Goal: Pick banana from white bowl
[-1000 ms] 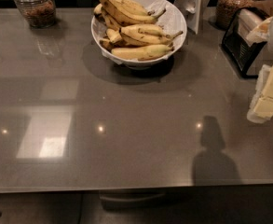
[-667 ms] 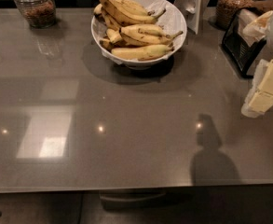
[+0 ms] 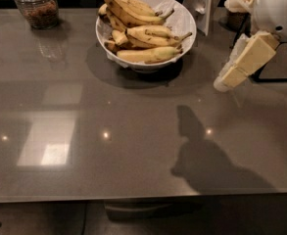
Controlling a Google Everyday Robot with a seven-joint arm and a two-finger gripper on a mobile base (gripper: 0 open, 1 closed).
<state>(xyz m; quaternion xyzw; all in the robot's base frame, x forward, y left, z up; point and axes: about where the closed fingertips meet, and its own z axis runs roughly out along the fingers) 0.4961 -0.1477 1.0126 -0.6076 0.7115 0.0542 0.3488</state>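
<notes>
The wide white bowl [image 3: 184, 19] with a crumpled paper lining stands at the back middle of the grey table. It holds several yellow bananas [image 3: 148, 55] with brown spots, piled across each other. My gripper [image 3: 231, 75] is cream-coloured and hangs in the air at the right, to the right of the bowl and a little nearer to me. It points down-left toward the bowl and holds nothing. Its shadow lies on the table below it.
A glass jar [image 3: 36, 5] with brown contents stands at the back left. A white upright card [image 3: 200, 4] stands just behind the bowl on the right. A dark stand [image 3: 275, 72] with pale items sits at the back right, behind my arm.
My gripper has moved left and up, from the right edge toward the bowl. The bowl and bananas have not moved.
</notes>
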